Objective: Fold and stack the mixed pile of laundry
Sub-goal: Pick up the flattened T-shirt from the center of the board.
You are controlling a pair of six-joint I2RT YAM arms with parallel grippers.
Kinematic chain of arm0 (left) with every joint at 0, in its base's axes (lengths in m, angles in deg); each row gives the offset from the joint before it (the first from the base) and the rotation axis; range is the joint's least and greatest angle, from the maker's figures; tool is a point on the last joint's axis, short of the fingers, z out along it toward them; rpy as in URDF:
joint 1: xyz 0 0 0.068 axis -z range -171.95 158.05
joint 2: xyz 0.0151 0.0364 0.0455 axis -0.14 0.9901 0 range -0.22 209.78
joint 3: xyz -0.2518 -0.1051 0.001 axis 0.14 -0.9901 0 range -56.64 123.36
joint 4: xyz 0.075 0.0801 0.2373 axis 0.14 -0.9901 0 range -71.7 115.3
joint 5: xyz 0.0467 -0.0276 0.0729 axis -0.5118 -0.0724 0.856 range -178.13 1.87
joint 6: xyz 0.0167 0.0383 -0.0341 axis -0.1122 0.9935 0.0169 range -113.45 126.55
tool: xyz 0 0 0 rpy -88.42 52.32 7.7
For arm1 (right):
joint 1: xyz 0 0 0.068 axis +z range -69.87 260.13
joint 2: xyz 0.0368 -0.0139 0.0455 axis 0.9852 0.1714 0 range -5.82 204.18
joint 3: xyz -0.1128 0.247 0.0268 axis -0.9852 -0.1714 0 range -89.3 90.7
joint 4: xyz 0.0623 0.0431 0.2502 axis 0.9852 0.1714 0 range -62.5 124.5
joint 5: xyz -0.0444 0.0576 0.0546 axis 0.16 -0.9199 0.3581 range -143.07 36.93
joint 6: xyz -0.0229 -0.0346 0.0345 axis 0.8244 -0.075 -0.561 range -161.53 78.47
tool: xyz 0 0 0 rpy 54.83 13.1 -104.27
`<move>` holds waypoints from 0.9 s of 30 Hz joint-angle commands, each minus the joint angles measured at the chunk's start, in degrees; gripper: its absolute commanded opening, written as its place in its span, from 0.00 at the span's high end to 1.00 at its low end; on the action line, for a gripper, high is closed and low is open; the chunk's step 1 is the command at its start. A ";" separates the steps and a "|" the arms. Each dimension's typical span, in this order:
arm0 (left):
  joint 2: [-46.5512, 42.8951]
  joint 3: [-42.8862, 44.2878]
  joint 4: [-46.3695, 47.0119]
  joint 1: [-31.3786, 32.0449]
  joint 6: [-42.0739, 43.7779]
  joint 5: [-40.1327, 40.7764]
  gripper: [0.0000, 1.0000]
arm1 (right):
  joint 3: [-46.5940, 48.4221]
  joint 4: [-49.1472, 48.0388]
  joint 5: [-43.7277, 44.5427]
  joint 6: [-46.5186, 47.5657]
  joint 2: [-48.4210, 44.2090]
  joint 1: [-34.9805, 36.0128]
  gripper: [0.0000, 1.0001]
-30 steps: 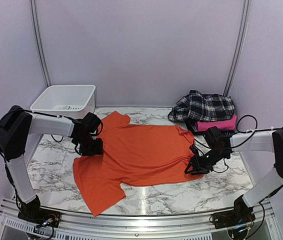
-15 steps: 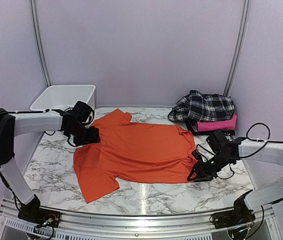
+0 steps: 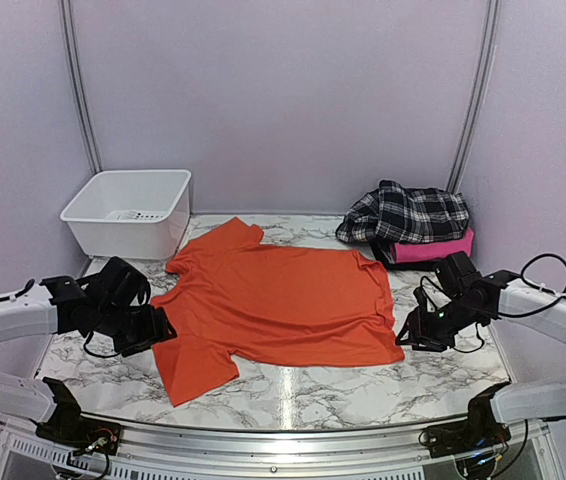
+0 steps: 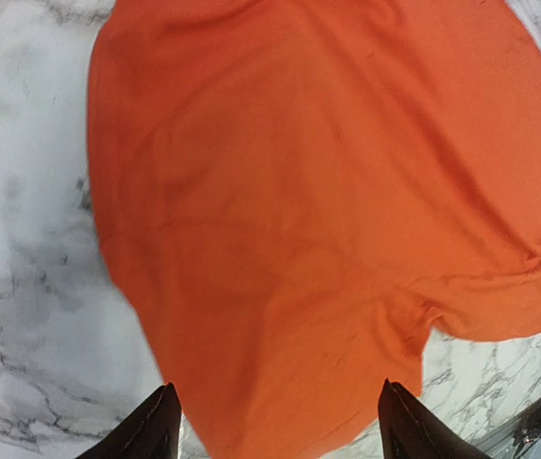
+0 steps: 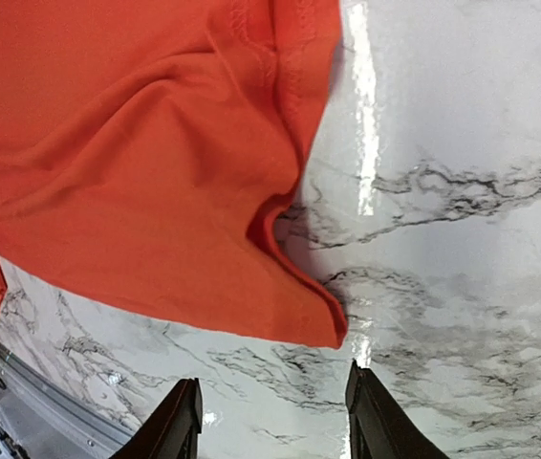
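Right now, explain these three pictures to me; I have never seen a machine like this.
These are two robot arms bolted at the near edge of a marble-patterned table. Each ends in a two-finger pincer. The wide picture comes from a fixed camera above and behind the arms. The two close-ups come from a camera on each wrist, so the dark tips at the bottom are that arm's own pincer. A bright orange short-sleeved cloth t-shirt lies spread flat. At the back right, a crumpled black-and-white plaid shirt sits on a folded pink garment; a white plastic bin stands back left. The left pincer and right pincer are both open, at the shirt's edges, holding nothing.
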 commanded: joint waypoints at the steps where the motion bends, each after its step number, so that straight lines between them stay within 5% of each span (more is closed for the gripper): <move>1: -3.89 -5.88 -3.51 2.93 -11.86 0.12 0.27 | 0.28 -1.92 4.92 -3.43 2.15 -0.33 0.52; 7: -3.49 -10.06 -3.58 5.70 -16.05 2.18 0.41 | -1.96 -5.88 4.87 -1.83 7.58 -0.33 0.54; 19: 4.20 -9.32 0.33 8.31 -13.98 1.68 0.49 | -5.58 -10.93 -3.21 -1.77 9.44 -0.33 0.67; 27: 4.97 -10.47 0.60 8.98 -15.14 -0.30 0.75 | -6.31 -8.63 -3.62 -1.67 7.20 -0.34 0.94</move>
